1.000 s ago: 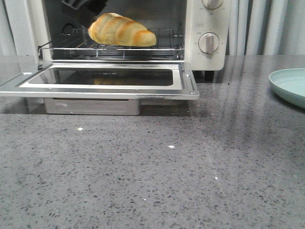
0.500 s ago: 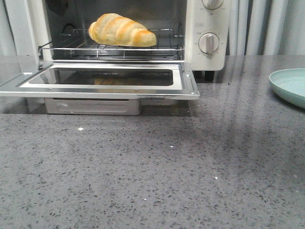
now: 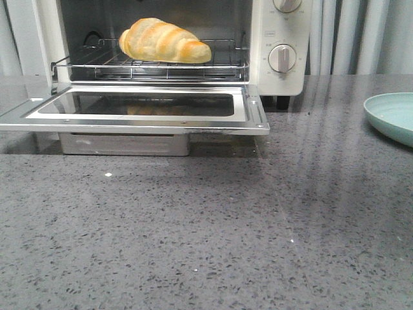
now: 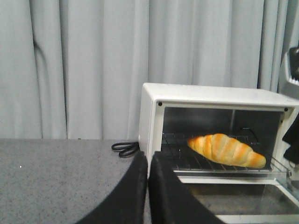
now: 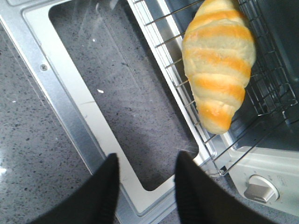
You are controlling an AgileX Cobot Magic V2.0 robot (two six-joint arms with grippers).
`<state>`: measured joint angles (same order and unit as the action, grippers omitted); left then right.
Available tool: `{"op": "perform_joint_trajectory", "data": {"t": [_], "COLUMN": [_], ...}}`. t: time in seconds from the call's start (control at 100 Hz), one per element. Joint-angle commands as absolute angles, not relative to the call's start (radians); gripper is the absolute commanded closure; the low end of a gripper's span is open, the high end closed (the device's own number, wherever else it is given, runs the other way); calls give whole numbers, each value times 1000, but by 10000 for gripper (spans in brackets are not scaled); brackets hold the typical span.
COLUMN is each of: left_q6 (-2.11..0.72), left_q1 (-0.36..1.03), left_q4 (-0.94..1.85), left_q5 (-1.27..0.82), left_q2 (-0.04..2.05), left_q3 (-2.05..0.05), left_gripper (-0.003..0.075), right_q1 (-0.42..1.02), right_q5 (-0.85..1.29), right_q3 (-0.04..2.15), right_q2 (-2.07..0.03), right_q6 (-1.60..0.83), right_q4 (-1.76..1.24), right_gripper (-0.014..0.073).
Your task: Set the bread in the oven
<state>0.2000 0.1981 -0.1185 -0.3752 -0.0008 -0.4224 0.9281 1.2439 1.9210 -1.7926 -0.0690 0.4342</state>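
Observation:
The bread (image 3: 164, 41), a golden roll with orange-brown bands, lies on the wire rack (image 3: 161, 68) inside the cream-white oven (image 3: 281, 39). The oven's glass door (image 3: 135, 119) hangs open and flat. Neither gripper shows in the front view. My left gripper (image 4: 148, 161) is shut and empty, off to the oven's (image 4: 210, 95) side and facing the bread (image 4: 226, 150). My right gripper (image 5: 145, 161) is open and empty above the open door's frame (image 5: 60, 100), apart from the bread (image 5: 218, 65) on the rack.
A pale green plate (image 3: 393, 116) sits at the right edge of the grey speckled counter. A black cable (image 4: 125, 149) lies coiled beside the oven. Grey curtains hang behind. An oven knob (image 5: 259, 190) shows near the right gripper.
A dark gripper seen at the top of the oven opening has drawn back up and to the left, out of the front view. The bread has stayed on the rack.

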Motion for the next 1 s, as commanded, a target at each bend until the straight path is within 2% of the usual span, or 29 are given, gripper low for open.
{"op": "perform_joint_trajectory", "data": {"t": [0.0,0.16,0.99], "left_q6": [202,202,202], "left_q1": [196,196,196], "left_q4": [-116,-134,-134], "left_q5": [-249,-250,-253], "left_q2": [12,12,12], "left_q3": [-378,-281,-248], "left_gripper": [742,742,742], "right_q1": [932,932,813], "right_q5": [1315,1315,1315], "right_q3": [1950,1950,1933], "right_q2": [-1719,-1691,-1624], "right_q6": [-56,-56,-21], "right_q4": [453,451,439], "right_gripper": [491,670,669]}}
